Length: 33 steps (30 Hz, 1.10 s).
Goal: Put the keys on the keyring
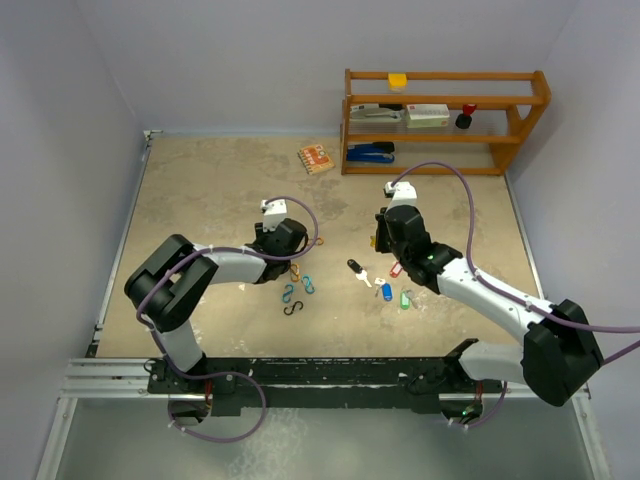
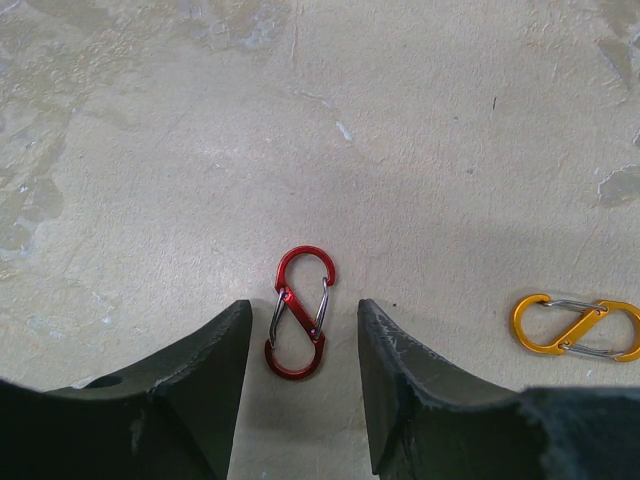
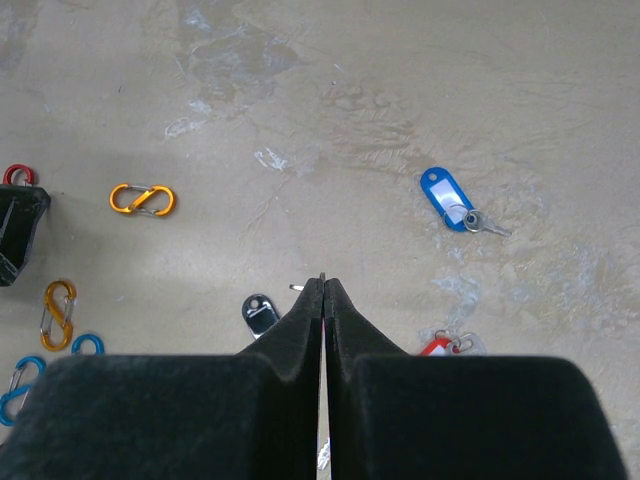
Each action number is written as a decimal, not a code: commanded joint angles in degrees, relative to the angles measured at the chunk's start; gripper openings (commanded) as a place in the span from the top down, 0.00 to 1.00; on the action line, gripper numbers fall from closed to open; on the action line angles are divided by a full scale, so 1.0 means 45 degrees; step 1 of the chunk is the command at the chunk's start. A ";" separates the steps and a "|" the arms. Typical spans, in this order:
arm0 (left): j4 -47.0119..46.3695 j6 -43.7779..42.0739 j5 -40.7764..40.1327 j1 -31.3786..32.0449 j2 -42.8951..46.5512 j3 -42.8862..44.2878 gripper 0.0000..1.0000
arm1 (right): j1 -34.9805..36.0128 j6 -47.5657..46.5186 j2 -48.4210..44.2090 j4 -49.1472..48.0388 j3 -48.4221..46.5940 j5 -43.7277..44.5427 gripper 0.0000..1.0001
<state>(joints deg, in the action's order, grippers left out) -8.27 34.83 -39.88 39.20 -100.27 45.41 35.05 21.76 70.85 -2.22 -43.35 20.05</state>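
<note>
**Tabletop** (image 1: 220, 190): beige, stone-like finish, mottled with pale scuffs and worn patches. Matte and flat. The light is even and comes from above, and shadows are soft.

**Walls:** the back wall (image 1: 250, 60), left wall (image 1: 50, 200) and right wall (image 1: 600, 180) are all plain pale grey-lilac. They enclose the tabletop on three sides.

**Edging:** a thin metal strip (image 1: 121, 240) runs along the left edge, and a silver rail (image 1: 105, 378) crosses the near edge.

**Furniture:** one wooden shelf (image 1: 445, 75) — orange-brown, open-fronted, tiered — stands in the far right corner, close to the back wall.

Tagged keys (image 1: 386, 291) lie flat, scattered close together.
</note>
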 commanded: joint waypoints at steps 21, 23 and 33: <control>0.0775 -0.0823 0.0768 0.0014 0.0584 0.0142 1.00 | 0.0063 -0.0331 -0.0194 -0.0248 0.0077 -0.0369 1.00; 0.0559 -0.1103 0.1508 0.0019 0.1074 0.0065 1.00 | 0.0062 -0.0584 -0.0140 -0.0469 0.0124 -0.0749 1.00; 0.0361 -0.1781 0.5847 0.0019 0.2926 0.0569 1.00 | 0.0063 -0.1439 -0.0521 -0.1499 0.0618 -0.2999 1.00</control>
<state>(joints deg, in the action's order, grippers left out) -5.48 28.93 -23.07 39.16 -89.82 45.50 35.05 17.85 70.67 -4.99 -41.10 11.35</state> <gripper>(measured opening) 0.022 0.005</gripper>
